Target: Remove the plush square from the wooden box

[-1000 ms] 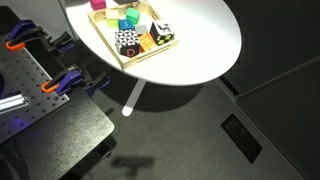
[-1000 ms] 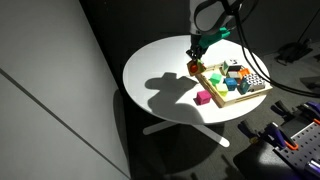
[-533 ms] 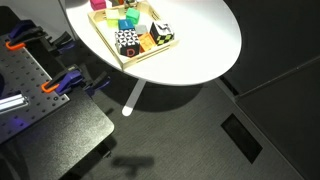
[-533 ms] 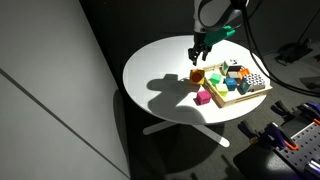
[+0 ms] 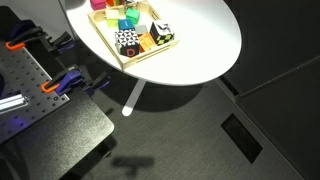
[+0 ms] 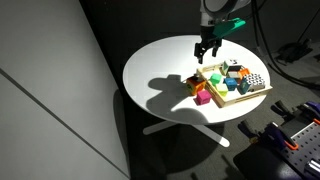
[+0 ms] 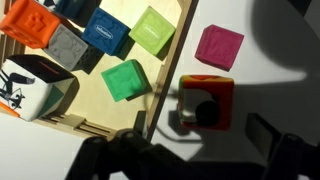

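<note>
A red-orange plush square (image 7: pixel 205 103) with a white face and a dark hole lies on the white table just outside the wooden box (image 7: pixel 100 128). It also shows in an exterior view (image 6: pixel 197 84). My gripper (image 7: pixel 197 140) hangs open above it, with a dark finger on either side and nothing between them. In an exterior view the gripper (image 6: pixel 207 50) is clear of the table. The wooden box (image 6: pixel 240 98) holds several coloured plush cubes, among them a green one (image 7: pixel 125 80). In an exterior view the box (image 5: pixel 150 54) shows but the gripper does not.
A pink plush cube (image 7: pixel 218 47) lies on the round white table (image 6: pixel 150 70) beside the red-orange one. A black-and-white cube (image 5: pixel 128 42) sits in the box. Below the table are dark floor and a black bench with orange clamps (image 5: pixel 55 85).
The gripper opened and let go of the red-orange plush square, which now rests on the table beside the box. The gripper then rose away from it.
</note>
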Robot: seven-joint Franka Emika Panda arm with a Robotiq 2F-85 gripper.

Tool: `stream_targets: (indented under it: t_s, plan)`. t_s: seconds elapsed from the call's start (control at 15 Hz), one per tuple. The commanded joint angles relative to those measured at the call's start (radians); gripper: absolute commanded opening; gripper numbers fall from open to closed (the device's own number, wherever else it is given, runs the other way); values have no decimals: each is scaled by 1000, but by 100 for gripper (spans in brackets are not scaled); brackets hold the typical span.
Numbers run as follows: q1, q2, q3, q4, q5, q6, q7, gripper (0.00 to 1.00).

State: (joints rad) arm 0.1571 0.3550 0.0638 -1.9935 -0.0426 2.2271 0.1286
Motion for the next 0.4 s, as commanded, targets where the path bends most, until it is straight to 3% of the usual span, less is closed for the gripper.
stream_targets:
  t_s: [0.0, 0.33]
  plan:
    - [-13, -47, 6, -15, 9, -94, -8, 100]
    - [-9, -28, 6, 2, -2, -109, 2, 100]
